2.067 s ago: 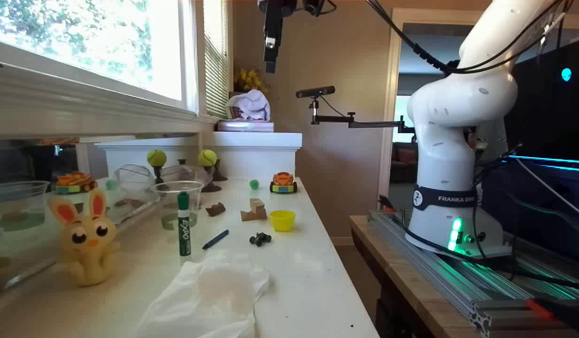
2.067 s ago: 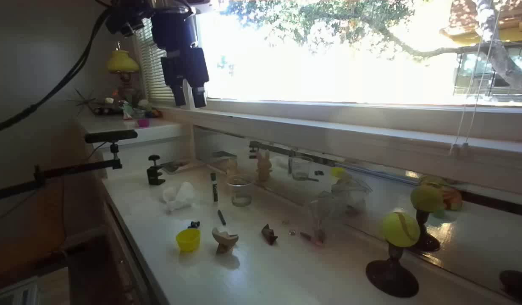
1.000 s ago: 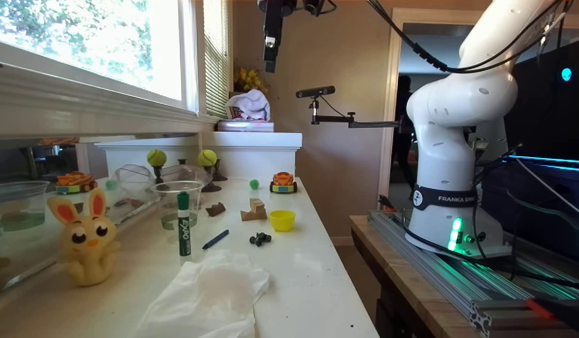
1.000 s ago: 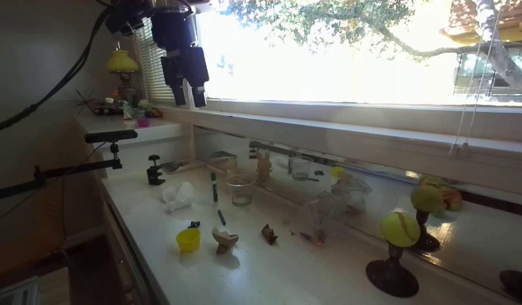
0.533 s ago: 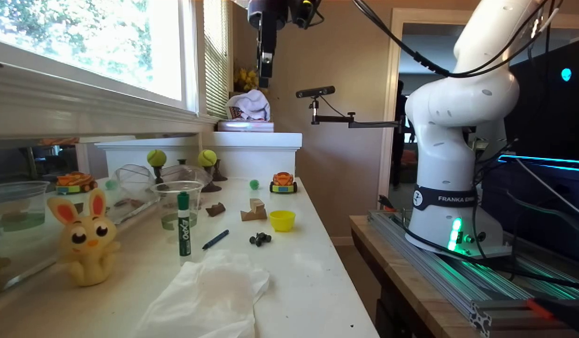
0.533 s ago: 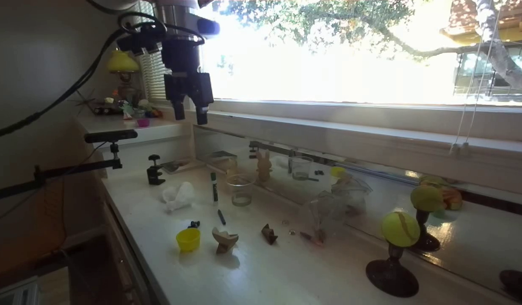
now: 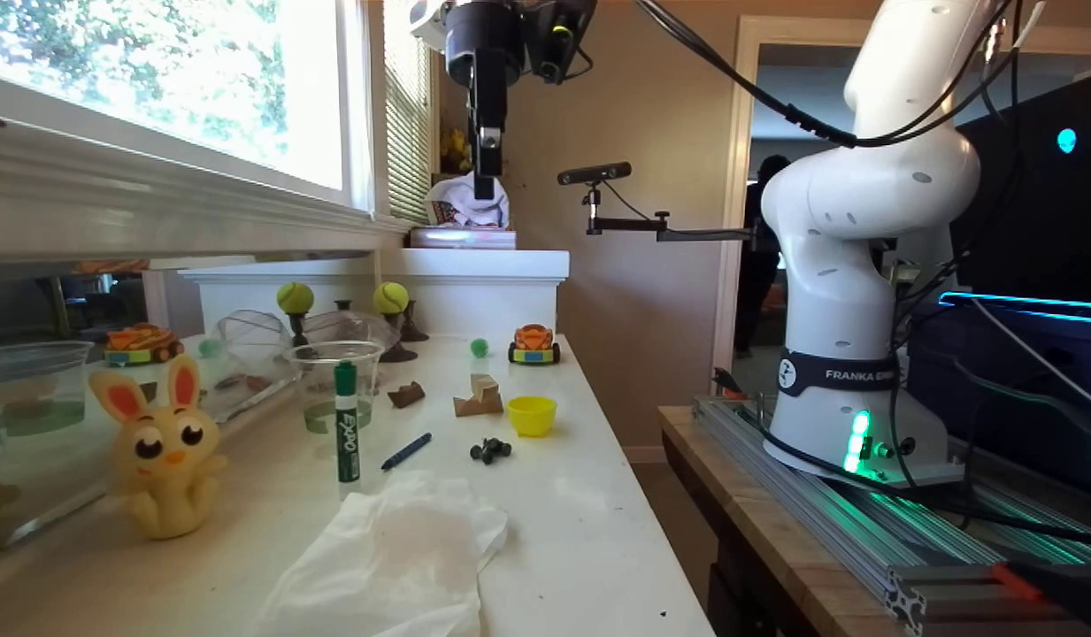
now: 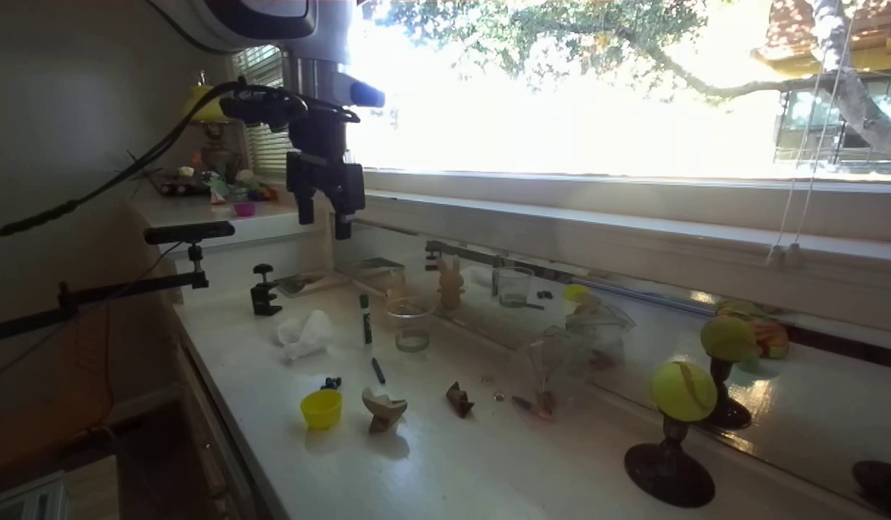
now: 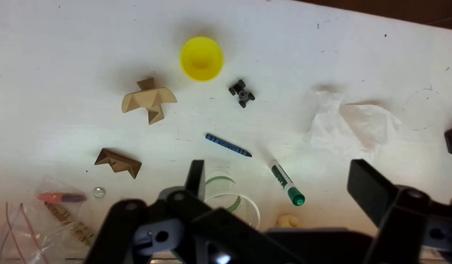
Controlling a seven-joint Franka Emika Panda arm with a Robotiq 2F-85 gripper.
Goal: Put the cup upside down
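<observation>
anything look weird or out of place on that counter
The tennis ball in an exterior view looks odd, perched on a dark stand resembling a candlestick, an unusual place for a ball. The thin white sheet lies crumpled on the counter. I see no spill.

- Daylight glares through the window (image 8: pixel 561 108).
- Slatted blinds (image 7: pixel 407 106) hang beside the window.
- Below the window, a mirror strip (image 8: pixel 814 412) and white desk (image 7: pixel 580 548).
- Well apart from the window, a tan wall (image 7: pixel 651 310) and doorway (image 7: pixel 797 97).

Daylight enters through the window (image 8: pixel 561 123), partly overexposed in both exterior views. In the wrist view, soft shadows and glare mark the tabletop (image 9: pixel 57 55); the pincer (image 9: pixel 278 179) appears out of focus.
</observation>
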